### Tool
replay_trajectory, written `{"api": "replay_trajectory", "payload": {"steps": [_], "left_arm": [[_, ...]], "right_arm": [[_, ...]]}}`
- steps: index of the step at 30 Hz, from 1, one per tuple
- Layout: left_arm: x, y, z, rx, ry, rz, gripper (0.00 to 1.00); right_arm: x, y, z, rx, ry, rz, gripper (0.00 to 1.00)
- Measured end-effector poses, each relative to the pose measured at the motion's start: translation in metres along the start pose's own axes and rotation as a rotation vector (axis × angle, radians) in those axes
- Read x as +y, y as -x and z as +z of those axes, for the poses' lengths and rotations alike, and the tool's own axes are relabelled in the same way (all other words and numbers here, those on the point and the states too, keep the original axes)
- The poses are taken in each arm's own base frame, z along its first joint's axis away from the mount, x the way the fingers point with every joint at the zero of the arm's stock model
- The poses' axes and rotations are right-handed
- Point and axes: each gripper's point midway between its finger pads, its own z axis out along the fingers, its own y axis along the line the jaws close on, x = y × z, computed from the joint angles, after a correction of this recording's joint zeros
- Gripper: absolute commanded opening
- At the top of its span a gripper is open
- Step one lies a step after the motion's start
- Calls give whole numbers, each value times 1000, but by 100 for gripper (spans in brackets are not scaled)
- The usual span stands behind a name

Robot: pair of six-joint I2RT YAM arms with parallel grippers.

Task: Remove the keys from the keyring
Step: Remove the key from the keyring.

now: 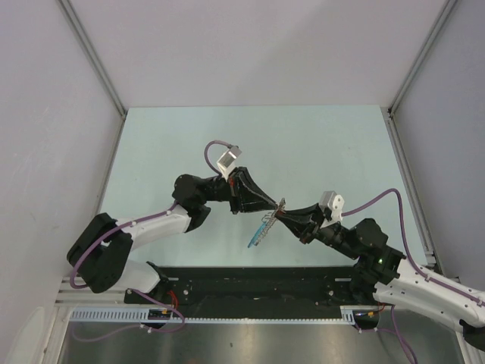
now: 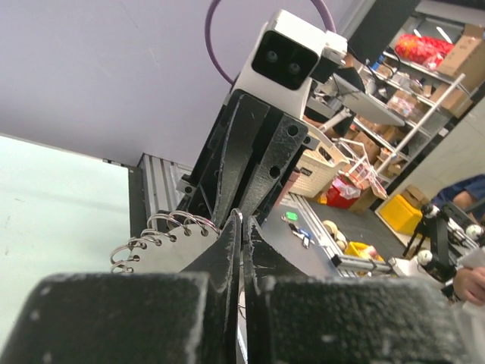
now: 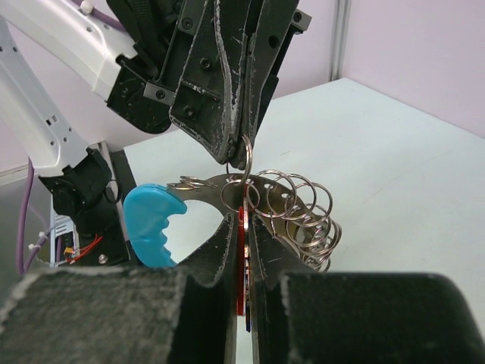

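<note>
1. The left gripper [image 3: 239, 154] pinches one loop of the floppy silvery coiled keyring [image 3: 292, 201], which hangs between the arms above the pale green table [image 1: 189, 144].
2. The right gripper [image 3: 241, 227] is clamped narrow on the tiny red-headed key [image 3: 240, 265].
3. A crooked pull may snag the key, or tear the thin loop from the left pinch and drop everything.

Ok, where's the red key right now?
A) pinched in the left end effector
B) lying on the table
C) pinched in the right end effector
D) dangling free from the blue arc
C: the right wrist view shows the red key sandwiched in the right end effector, while the left end effector above nips a ring of the keyring.
</note>
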Motion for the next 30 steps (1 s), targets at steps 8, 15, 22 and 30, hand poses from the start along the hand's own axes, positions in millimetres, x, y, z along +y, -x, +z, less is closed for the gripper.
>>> {"api": "replay_trajectory", "payload": {"steps": [8, 15, 22, 30], "left_arm": [[2, 10, 0, -87, 50, 22, 0], [-5, 24, -4, -187, 106, 89, 0], [-17, 32, -6, -203, 110, 253, 0], [-31, 22, -8, -131, 33, 466, 0]], "right_arm": [[-10, 6, 5, -31, -58, -8, 0], [-8, 21, 7, -84, -59, -13, 0], [7, 31, 10, -102, 23, -16, 0], [33, 19, 16, -36, 174, 36, 0]]}}
